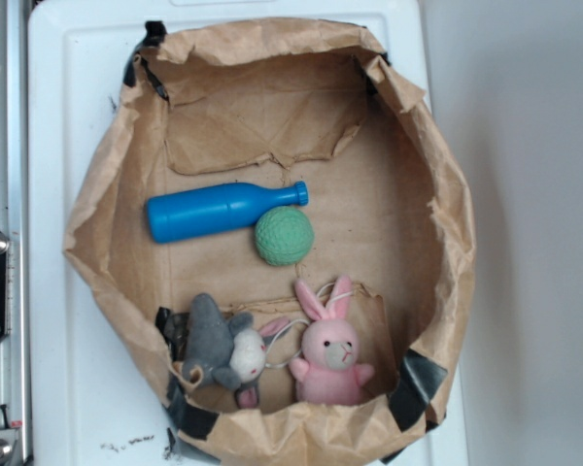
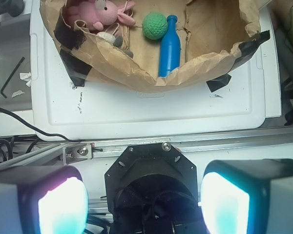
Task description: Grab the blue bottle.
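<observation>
Four toys share the paper bag (image 1: 117,194), the blue bottle (image 1: 219,210) lying on its side, cap touching the green ball (image 1: 284,236), while the gripper (image 2: 144,204), fingers spread wide, hangs well outside the bag, presumably pre-approach.

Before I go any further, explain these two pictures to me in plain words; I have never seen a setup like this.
This is a small robot arm with a claw for grabbing. One picture looks straight down from above; the other comes from a camera on the arm's wrist, so the two glowing pads at its bottom edge are the claw's fingers, spread open and holding nothing. On a white tray sits a brown paper bag rolled open like a bowl. Inside lie a blue bottle on its side, a green ball right by its neck, a pink bunny and a grey plush toy. The arm has not reached the bag yet.
</observation>
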### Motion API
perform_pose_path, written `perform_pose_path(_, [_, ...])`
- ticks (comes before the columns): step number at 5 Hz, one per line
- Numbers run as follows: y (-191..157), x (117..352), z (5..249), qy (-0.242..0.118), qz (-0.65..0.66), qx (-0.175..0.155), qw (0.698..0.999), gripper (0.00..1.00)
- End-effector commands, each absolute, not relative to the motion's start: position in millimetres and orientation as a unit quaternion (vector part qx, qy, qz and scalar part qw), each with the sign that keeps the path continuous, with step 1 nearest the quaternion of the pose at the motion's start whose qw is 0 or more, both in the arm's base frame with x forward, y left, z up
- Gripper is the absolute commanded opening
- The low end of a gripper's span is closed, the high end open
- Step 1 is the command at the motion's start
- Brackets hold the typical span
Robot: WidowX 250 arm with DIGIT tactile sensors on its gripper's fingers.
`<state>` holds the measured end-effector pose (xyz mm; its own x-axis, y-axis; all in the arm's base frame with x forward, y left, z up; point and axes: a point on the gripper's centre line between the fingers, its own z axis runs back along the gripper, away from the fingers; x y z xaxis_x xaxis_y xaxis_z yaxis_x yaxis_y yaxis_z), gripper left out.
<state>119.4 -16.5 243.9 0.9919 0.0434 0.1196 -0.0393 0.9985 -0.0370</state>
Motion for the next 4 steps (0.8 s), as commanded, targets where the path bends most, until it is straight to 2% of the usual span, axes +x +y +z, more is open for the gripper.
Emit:
perform_pose_path(1, [-16.5, 119.4, 243.9, -0.060, 0.021, -0.017, 0.998, 1.00])
perform_pose_path(2, [-8.9, 165.6, 256.8, -0.071, 0.034, -0.050, 0.996, 1.00])
perform_pose_path(3, [-2.8, 210.7, 261.9, -0.084, 0.075, -0.045, 0.993, 1.00])
perform_pose_path(4, [22.3, 233.0, 250.1, -0.109, 0.084, -0.030, 0.990, 1.00])
